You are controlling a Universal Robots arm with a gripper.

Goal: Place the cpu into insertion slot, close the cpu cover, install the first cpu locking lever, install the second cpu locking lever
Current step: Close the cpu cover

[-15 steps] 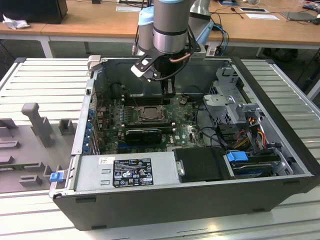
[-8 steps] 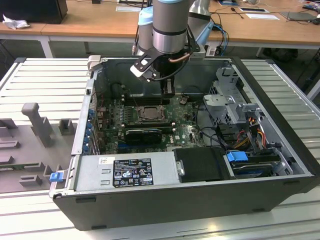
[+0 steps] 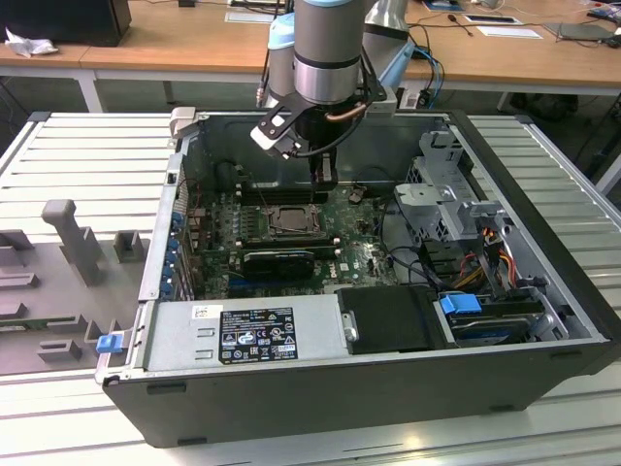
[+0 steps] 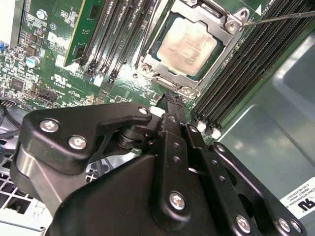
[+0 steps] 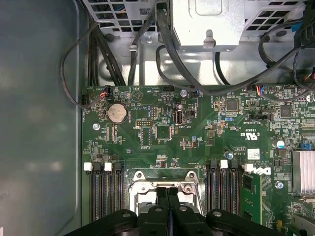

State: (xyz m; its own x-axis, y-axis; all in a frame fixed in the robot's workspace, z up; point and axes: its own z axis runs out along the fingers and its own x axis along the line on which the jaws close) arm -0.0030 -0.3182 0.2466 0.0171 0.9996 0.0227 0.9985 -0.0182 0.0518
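The cpu (image 4: 189, 42) lies flat in the insertion slot (image 3: 291, 221), its pale metal face showing through the window of the cpu cover (image 4: 230, 29). The cover lies down over it. A thin locking lever rod (image 4: 280, 17) sticks out from the socket's corner, away from the frame. My gripper (image 4: 171, 101) hangs inside the case just off one edge of the socket, shut with nothing visible between its fingers. In the first wrist view the two black fingers (image 5: 162, 196) press together over the socket's frame (image 5: 165, 183). In the exterior view the gripper (image 3: 325, 180) stands behind the socket.
Long black memory slots (image 4: 118, 29) flank the socket on both sides. A power supply (image 3: 243, 335) fills the case's near side, and a drive cage (image 3: 441, 184) with cables (image 3: 485, 252) sits at the exterior view's right. Grey fixtures (image 3: 68, 233) stand on the table outside the case.
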